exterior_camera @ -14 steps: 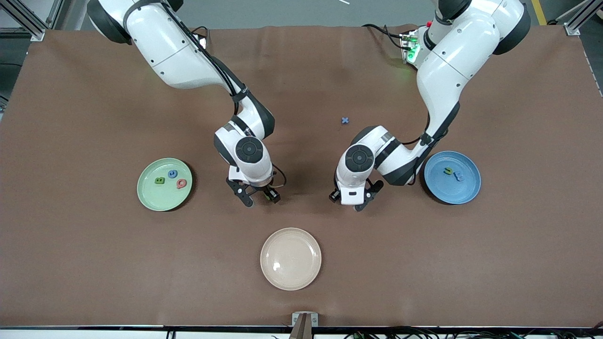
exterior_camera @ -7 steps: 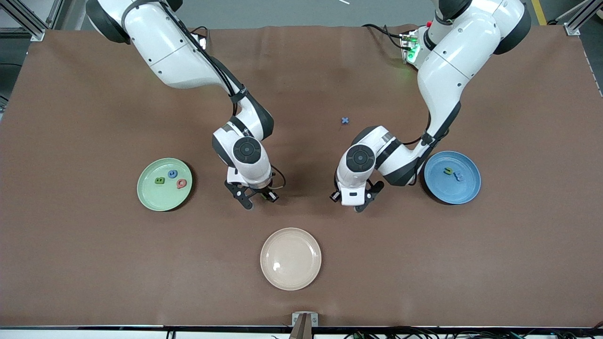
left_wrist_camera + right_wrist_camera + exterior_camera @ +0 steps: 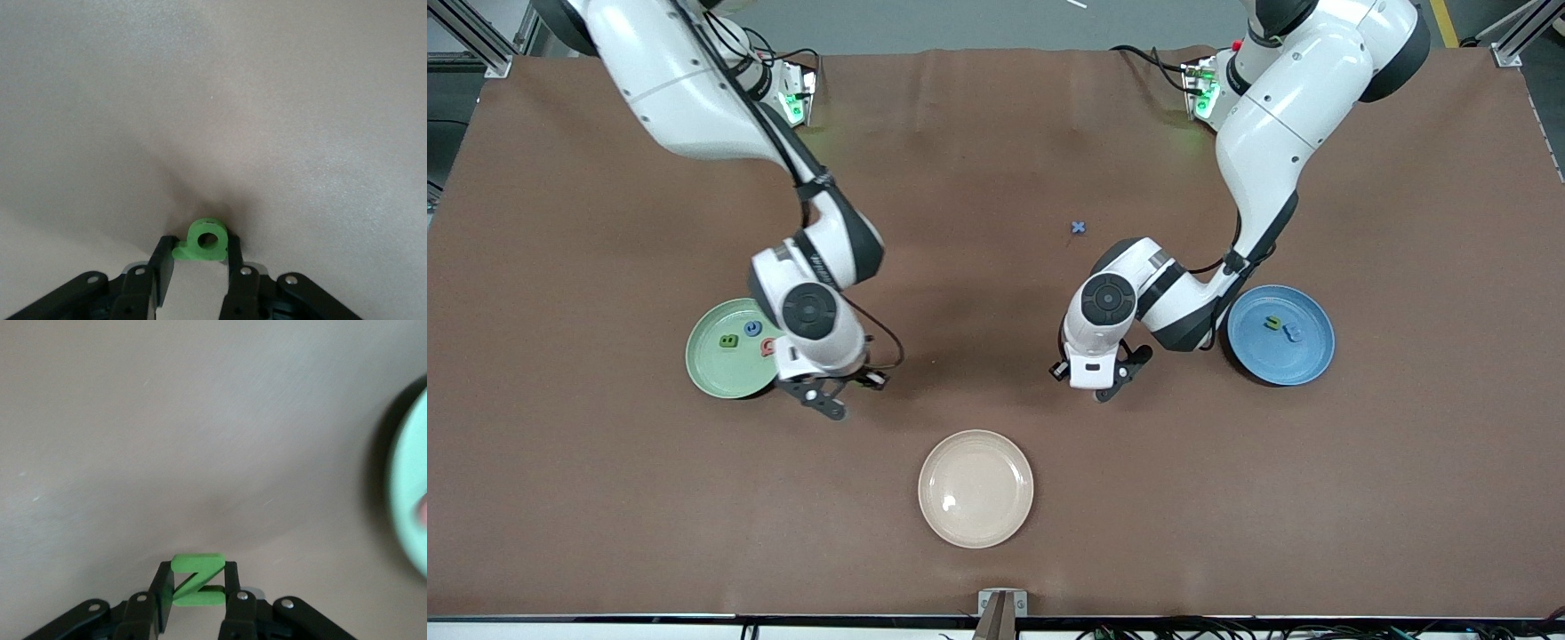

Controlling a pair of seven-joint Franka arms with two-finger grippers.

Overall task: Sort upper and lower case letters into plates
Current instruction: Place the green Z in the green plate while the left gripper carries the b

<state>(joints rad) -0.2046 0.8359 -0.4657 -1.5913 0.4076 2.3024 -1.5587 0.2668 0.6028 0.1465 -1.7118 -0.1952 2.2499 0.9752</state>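
My right gripper [image 3: 197, 577] is shut on a green letter Z [image 3: 197, 580]. It hangs over the table just beside the mint green plate [image 3: 711, 366], whose rim [image 3: 408, 513] shows in the right wrist view. That plate holds a green letter [image 3: 728, 340], a blue letter [image 3: 753, 328] and a red letter [image 3: 767, 347] partly hidden by the right arm. My left gripper [image 3: 200, 248] is shut on a green letter with a round hole [image 3: 205, 241], low over the table near the blue plate [image 3: 1307, 360]. The blue plate holds a green letter [image 3: 1274, 323] and a blue letter [image 3: 1294, 333].
A cream-beige plate [image 3: 975, 488] with nothing in it lies nearer to the front camera, between the two grippers. A small blue x letter [image 3: 1079, 228] lies on the brown table cover, farther from the camera than the left gripper.
My right arm has swung toward the mint green plate, carrying the green Z. The left arm has hardly moved.
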